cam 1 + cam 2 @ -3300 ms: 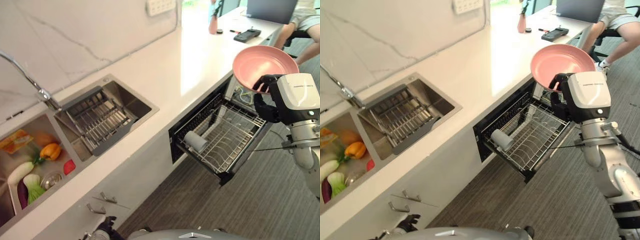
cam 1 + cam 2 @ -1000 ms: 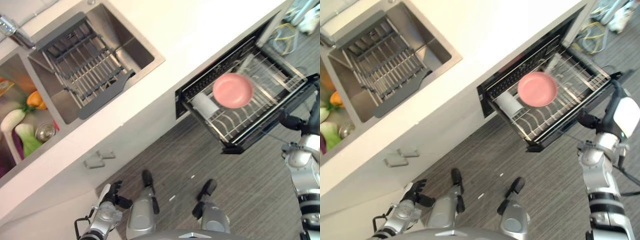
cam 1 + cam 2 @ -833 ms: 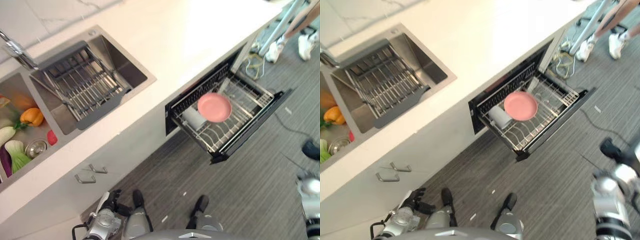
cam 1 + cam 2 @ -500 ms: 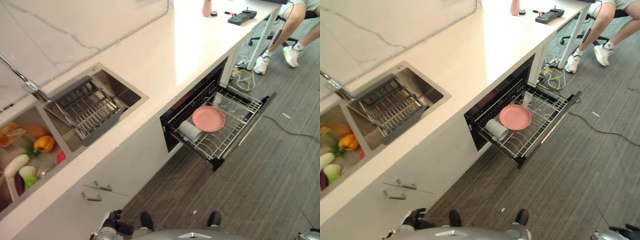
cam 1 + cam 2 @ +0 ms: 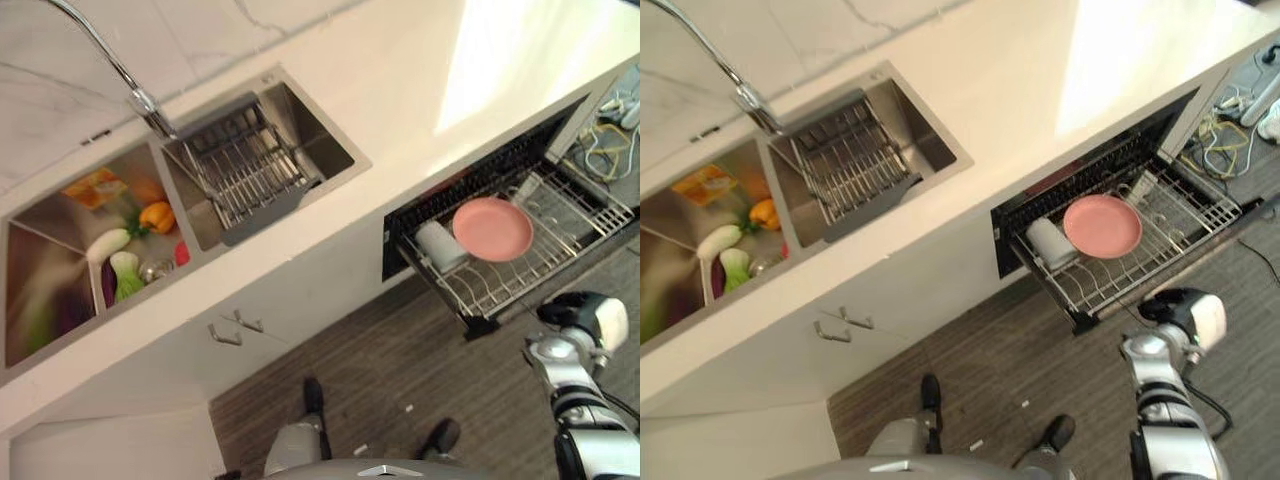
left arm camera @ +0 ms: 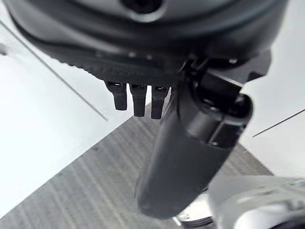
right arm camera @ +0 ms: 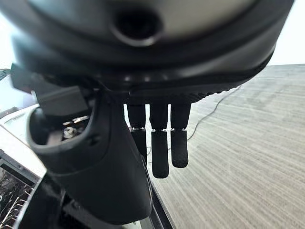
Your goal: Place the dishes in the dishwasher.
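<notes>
A pink plate (image 5: pixel 492 228) lies flat in the pulled-out wire rack (image 5: pixel 545 265) of the dishwasher under the counter, next to a white cup (image 5: pixel 437 244) on its side. My right hand (image 5: pixel 562 311) hangs low in front of the rack's outer corner, apart from the plate. In the right wrist view its fingers (image 7: pixel 160 143) hang straight and hold nothing. My left hand (image 6: pixel 138 98) hangs over the wood floor beside white cabinet fronts, relaxed and holding nothing.
A double sink is set in the white counter (image 5: pixel 400 90): one basin holds a grey drain rack (image 5: pixel 245 170), the other vegetables (image 5: pixel 120 255). A faucet (image 5: pixel 110 60) arches above. Cabinet handles (image 5: pixel 235 327) sit below. Loose cables (image 5: pixel 605 140) lie past the dishwasher.
About three seconds ago my right hand held the pink plate above the rack; now the plate rests in the rack and the hand is free beside it. The camera has swung.
</notes>
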Tool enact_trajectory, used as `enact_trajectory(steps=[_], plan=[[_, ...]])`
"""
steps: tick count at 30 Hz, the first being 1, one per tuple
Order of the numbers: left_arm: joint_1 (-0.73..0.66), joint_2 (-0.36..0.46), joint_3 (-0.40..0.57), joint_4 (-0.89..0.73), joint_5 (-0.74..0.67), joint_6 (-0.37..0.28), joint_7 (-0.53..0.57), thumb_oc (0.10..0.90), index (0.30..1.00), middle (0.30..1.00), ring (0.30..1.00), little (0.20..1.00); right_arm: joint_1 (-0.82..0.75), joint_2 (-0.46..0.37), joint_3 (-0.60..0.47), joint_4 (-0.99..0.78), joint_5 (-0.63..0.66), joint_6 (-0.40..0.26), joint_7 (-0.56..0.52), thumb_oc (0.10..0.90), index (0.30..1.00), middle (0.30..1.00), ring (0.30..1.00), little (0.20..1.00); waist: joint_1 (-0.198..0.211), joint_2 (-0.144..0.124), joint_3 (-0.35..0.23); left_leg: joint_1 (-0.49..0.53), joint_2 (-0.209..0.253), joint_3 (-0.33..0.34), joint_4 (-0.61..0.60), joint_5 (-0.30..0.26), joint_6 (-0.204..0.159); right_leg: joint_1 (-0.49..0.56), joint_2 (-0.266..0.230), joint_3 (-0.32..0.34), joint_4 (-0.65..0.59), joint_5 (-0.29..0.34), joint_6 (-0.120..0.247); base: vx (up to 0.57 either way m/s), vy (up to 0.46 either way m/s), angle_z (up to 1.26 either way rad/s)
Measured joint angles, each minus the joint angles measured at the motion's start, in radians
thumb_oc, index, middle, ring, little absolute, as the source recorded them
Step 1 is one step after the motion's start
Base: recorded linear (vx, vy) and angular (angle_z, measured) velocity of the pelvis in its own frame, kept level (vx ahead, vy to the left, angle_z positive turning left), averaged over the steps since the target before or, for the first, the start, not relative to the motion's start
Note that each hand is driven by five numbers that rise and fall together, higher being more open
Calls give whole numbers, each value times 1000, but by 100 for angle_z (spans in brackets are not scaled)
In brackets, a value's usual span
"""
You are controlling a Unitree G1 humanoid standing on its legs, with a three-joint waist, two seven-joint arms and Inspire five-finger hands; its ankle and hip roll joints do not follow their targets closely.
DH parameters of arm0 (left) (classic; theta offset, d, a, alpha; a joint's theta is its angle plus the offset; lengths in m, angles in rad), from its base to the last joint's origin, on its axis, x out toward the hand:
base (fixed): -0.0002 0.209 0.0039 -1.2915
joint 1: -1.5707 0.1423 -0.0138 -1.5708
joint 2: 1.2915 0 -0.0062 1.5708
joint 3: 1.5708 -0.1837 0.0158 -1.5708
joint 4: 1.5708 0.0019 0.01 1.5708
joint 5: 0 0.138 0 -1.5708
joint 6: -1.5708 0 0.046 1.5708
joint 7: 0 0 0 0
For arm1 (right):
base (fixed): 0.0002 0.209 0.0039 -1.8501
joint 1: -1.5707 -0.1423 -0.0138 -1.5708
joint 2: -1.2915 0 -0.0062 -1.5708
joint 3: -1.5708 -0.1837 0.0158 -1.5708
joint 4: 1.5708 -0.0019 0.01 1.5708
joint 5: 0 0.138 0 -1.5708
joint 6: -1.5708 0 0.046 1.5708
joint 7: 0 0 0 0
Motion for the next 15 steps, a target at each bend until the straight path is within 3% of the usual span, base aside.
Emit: enact_trajectory(steps=[4, 9, 12, 15], plan=[[-3, -5, -4, -75, -20, -11, 4, 800, 900, 900, 900, 900, -31, 30, 26, -57, -8, -6, -31, 400, 300, 300, 300, 300, 29, 22, 28, -29, 15, -41, -1, 16, -6, -2, 20, -34, 0, -6, -8, -77, -34, 23], [-28, 0, -72, -246, -29, -47, 2, 800, 900, 900, 900, 900, -143, -40, 29, -56, -5, 1, -28, 400, 300, 300, 300, 300, 73, 66, 63, -86, 23, -99, -1, 44, -8, -16, 38, -88, 0, -2, -19, -74, -23, 28], [-35, 29, -79, -292, -29, -53, 1, 800, 900, 900, 900, 900, -179, -81, 34, -54, -5, 7, -12, 400, 300, 300, 300, 300, 92, 65, 84, -115, 23, -129, -1, 57, -9, -23, 45, -118, 1, -3, -21, -51, -30, 28], [-56, 61, -82, -284, -27, -65, 0, 800, 900, 900, 900, 900, -215, -197, 142, -26, -8, 59, 37, 400, 300, 300, 300, 300, 117, 51, 98, -144, 21, -159, -1, 65, -8, -28, 49, -152, 1, -3, -21, 4, -28, 27]])
